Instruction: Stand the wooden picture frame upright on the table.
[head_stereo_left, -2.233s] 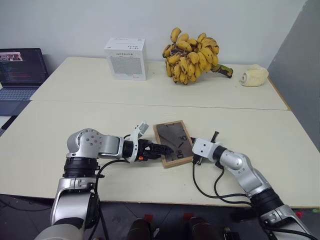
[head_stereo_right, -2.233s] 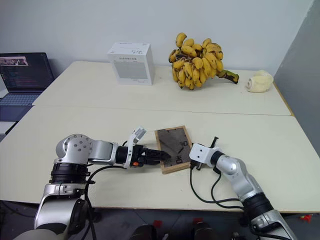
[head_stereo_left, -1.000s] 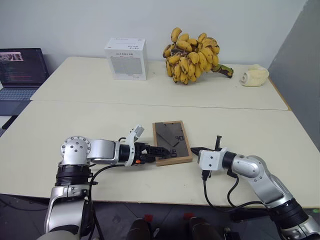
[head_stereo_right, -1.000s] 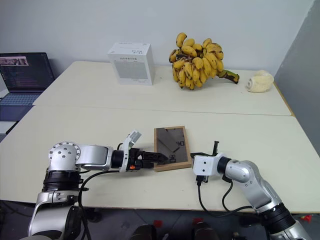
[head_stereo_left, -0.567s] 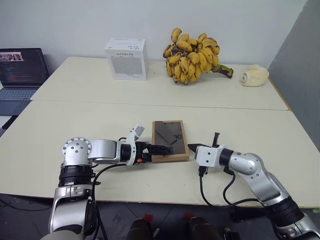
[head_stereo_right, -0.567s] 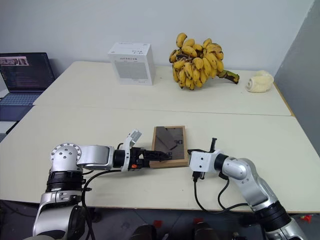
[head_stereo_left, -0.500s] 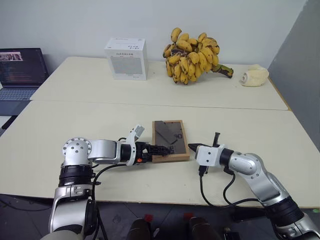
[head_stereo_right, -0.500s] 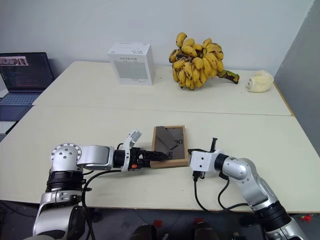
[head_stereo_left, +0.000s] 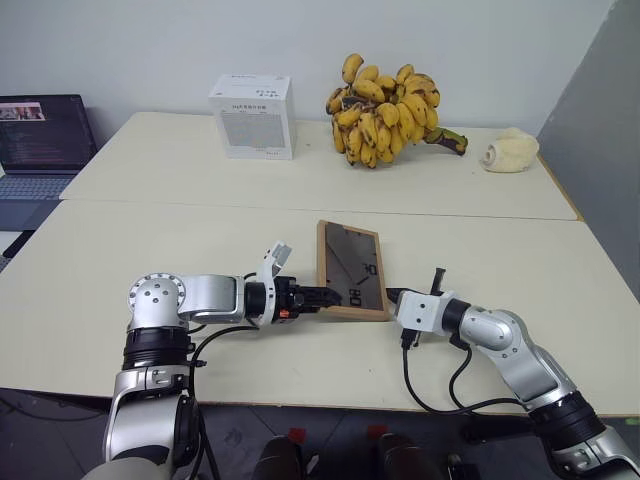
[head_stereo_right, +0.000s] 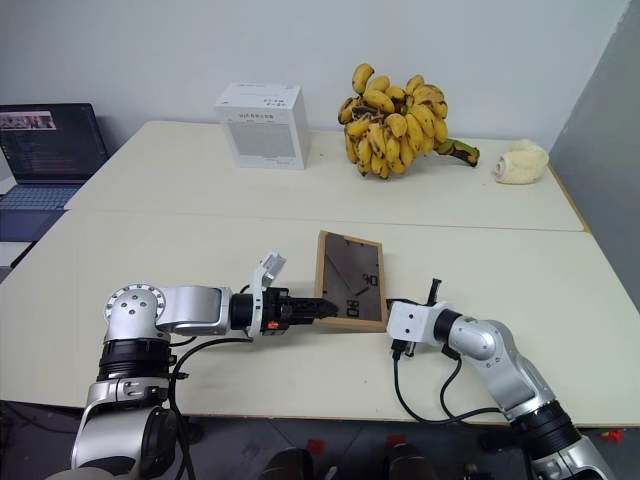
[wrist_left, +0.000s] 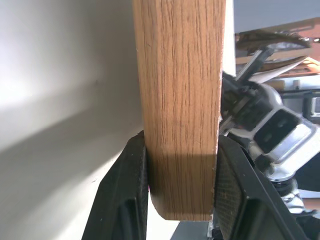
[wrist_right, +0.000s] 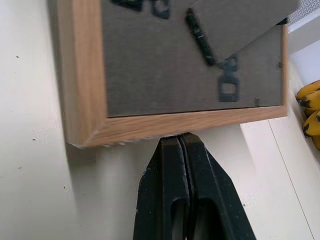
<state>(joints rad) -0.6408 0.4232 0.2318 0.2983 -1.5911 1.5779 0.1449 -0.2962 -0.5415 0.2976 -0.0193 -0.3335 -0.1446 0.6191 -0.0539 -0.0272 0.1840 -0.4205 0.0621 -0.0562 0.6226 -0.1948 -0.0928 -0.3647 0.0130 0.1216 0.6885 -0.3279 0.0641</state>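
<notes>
The wooden picture frame (head_stereo_left: 352, 268) is tipped up steeply on its near edge on the table (head_stereo_left: 150, 250), with its dark grey back and fold-out stand facing me. My left gripper (head_stereo_left: 322, 298) is shut on the frame's lower left wooden side. In the left wrist view its two fingers (wrist_left: 125, 195) clamp the light-wood edge (wrist_left: 180, 100) between them. My right gripper (head_stereo_left: 392, 295) is shut with nothing in it. Its tips touch the frame's lower right edge (wrist_right: 165, 122), as the right wrist view shows.
At the back of the table stand a white box (head_stereo_left: 252, 117), a big bunch of bananas (head_stereo_left: 388, 97) and a cream-coloured object (head_stereo_left: 510, 152). A laptop (head_stereo_left: 40, 140) sits off the left edge. A grey panel closes the right side.
The frame has risen from lying nearly flat to steeply tipped up. My left gripper has closed onto its edge and lifted slightly. The right gripper stays shut against the frame.
</notes>
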